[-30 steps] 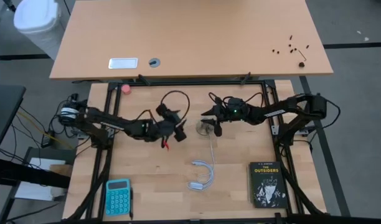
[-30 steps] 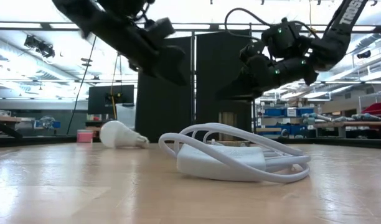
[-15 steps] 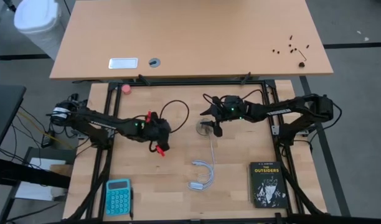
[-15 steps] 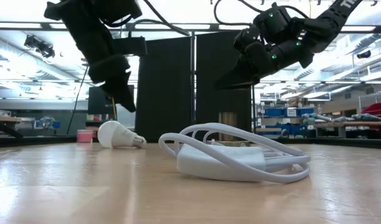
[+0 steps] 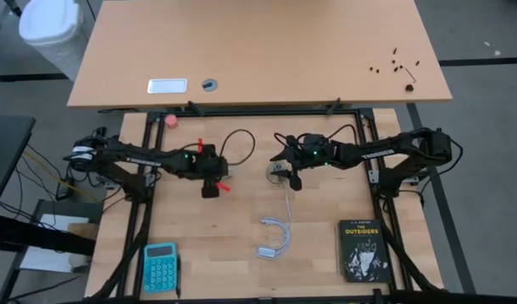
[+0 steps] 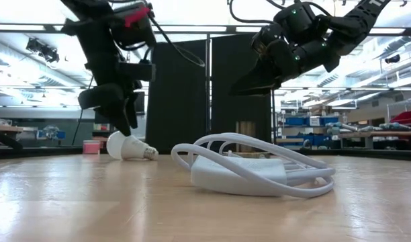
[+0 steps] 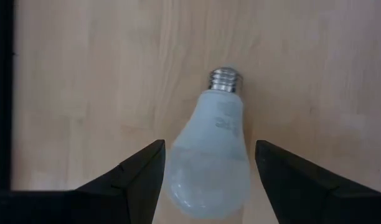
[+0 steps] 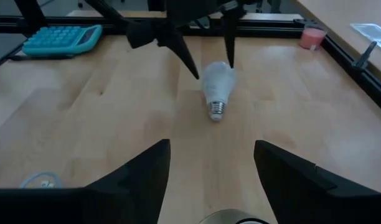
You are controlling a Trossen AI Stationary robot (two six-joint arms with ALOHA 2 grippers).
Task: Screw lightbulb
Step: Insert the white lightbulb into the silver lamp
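Observation:
The white lightbulb (image 7: pixel 210 155) lies on its side on the wooden table, its grey screw base (image 7: pixel 225 79) pointing toward the table's right. My left gripper (image 7: pixel 207 149) hangs open just above it, pointing steeply down, one finger on each side of the globe; I cannot tell whether they touch it. In the low view the lightbulb (image 6: pixel 127 146) sits under the left gripper (image 6: pixel 123 121). My right gripper (image 8: pixel 212 152) is open, raised over the round metallic socket disc (image 5: pixel 279 174), and faces the lightbulb (image 8: pixel 216 82).
A white cord runs from the socket disc to a coil with a plug block (image 5: pixel 273 239) nearer the table's front. A turquoise calculator (image 5: pixel 160 266) lies front left, a black book (image 5: pixel 361 250) front right, and a pink object (image 5: pixel 171 121) at the far edge.
My left gripper has swung toward the table's left, rolled, and tipped from near level to pointing steeply down over the lightbulb, which has stayed where it lay. My right gripper has risen a little above the socket disc.

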